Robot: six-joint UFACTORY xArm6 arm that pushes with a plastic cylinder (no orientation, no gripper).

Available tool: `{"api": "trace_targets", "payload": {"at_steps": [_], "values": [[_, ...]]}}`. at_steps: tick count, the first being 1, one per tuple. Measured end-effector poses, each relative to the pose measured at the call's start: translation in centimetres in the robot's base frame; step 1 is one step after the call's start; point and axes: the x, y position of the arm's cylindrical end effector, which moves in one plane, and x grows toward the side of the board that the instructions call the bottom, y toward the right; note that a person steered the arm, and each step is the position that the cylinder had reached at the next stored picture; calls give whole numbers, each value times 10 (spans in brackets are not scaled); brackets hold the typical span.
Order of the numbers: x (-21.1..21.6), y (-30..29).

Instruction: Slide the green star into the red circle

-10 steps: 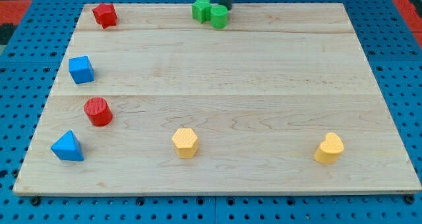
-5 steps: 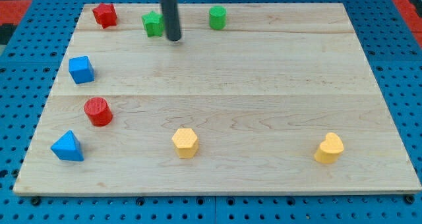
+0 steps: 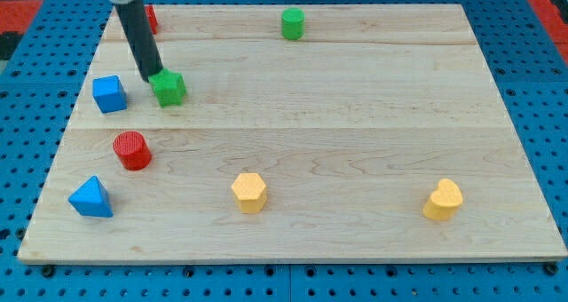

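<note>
— Looking for bins or trays: anything holding the blocks?
— Only the flat wooden board (image 3: 373, 124); every block sits loose on its pale planks. My tip (image 3: 152, 78) is a bare rod end with nothing that could grasp, pressed against the upper-left side of the green star (image 3: 169, 88).
— Where is that relative to the target?
— The red circle (image 3: 132, 150) lies below and slightly to the view's left, apart, with bare wood between.
— Neighbours?
— A blue cube (image 3: 109, 94) just left of the star; a blue triangle (image 3: 90, 197) near the bottom-left edge; a red block (image 3: 150, 19) partly hidden behind the rod; a green cylinder (image 3: 292, 23) at the top edge.
</note>
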Motion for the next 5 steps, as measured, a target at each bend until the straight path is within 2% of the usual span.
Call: {"api": "trace_targets", "payload": {"at_steps": [1,2,4,5], "values": [[-41,8],[-6,43],[118,-1],[109,3]]}}
